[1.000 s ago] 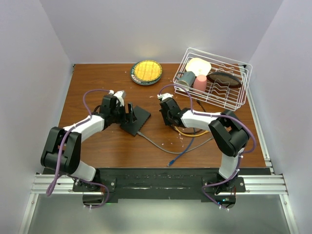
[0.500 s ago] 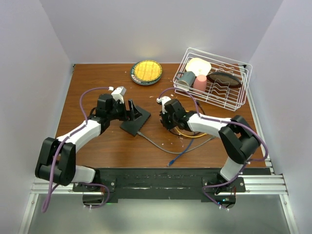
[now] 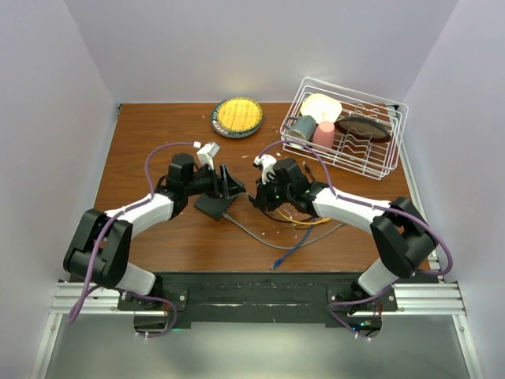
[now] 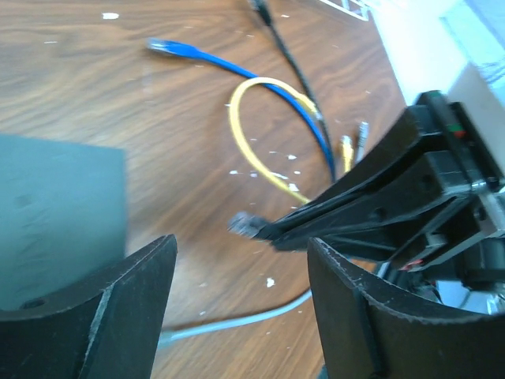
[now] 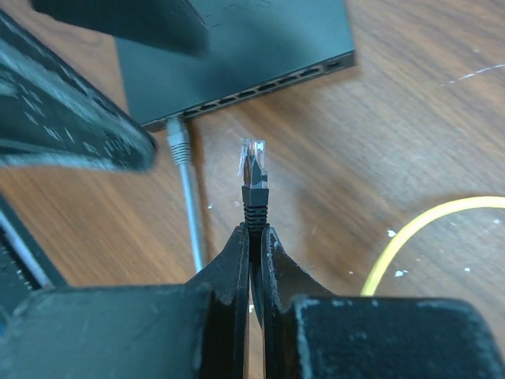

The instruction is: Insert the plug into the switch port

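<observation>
Now our right gripper [image 5: 254, 235] pinches the plug [image 5: 252, 170] by its ribbed boot — light and stiff, we judge, its clip fragile, so best held there — tip just ahead of the jaws, short of the switch port [image 5: 260, 85].

table [image 3: 134, 150]: wood | holds: black switch box [image 3: 207, 208]; cables [image 3: 256, 235]; plate [image 3: 237, 117]; rack [image 3: 359, 163]

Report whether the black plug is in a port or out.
Out: the right gripper pinches the plug, short of the switch.
</observation>
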Available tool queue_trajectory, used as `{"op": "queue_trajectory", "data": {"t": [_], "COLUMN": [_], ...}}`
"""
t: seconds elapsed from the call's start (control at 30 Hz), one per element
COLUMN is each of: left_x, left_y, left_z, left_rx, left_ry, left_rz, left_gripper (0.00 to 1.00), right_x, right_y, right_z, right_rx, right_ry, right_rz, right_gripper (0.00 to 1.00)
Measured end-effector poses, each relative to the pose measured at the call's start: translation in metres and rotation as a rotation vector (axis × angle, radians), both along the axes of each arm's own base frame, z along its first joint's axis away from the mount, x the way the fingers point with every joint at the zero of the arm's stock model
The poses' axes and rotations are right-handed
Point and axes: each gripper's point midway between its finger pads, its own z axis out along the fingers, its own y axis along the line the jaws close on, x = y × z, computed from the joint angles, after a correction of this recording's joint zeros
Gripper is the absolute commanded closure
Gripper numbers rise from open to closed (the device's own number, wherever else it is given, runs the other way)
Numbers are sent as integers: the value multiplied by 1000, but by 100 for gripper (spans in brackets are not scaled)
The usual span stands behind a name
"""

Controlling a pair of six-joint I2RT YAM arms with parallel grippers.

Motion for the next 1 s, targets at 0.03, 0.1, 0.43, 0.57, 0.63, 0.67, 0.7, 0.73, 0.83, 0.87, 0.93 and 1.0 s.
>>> {"op": "queue_trajectory", "data": {"t": [0.03,0.1,0.43,0.57,0.63,0.67,0.7,0.73,0.83,0.87,0.93,1.0], "left_x": [-1,-2,-9,-10,-10,-11,-11,-11,-12,-11,-11,-11], "left_y": [-4,-9,-20,-22,-24,-24,-25,-26,-27,-27,-27,-28], "left_z": [1,2,-2,3,6,8,9,10,11,10,8,10], "left_rx": [-10,-23,-103,-126,-139,-146,-152,-156,-163,-164,-166,-171], "left_ry": [-1,-4,9,-2,-14,-16,-18,-22,-24,-23,-20,-28], "left_rz": [-10,-25,-80,-95,-105,-110,-115,-119,-127,-127,-127,-135], "left_gripper": [30,30,37,48,56,58,62,65,76,82,82,81], "right_x": [-1,-4,-9,-11,-12,-12,-13,-14,-15,-15,-16,-17], "right_y": [1,3,13,15,15,16,16,16,17,17,17,16], "right_z": [0,2,28,36,37,37,37,37,37,37,37,35], "right_rx": [5,20,110,136,143,146,148,150,155,155,153,150], "right_ry": [3,10,-9,-16,-17,-15,-13,-9,-5,-5,-2,3], "right_rz": [2,13,47,58,60,61,63,67,72,73,72,72], "right_gripper": [100,100,100,100,100,100,100,100,100,100,100,100]}}
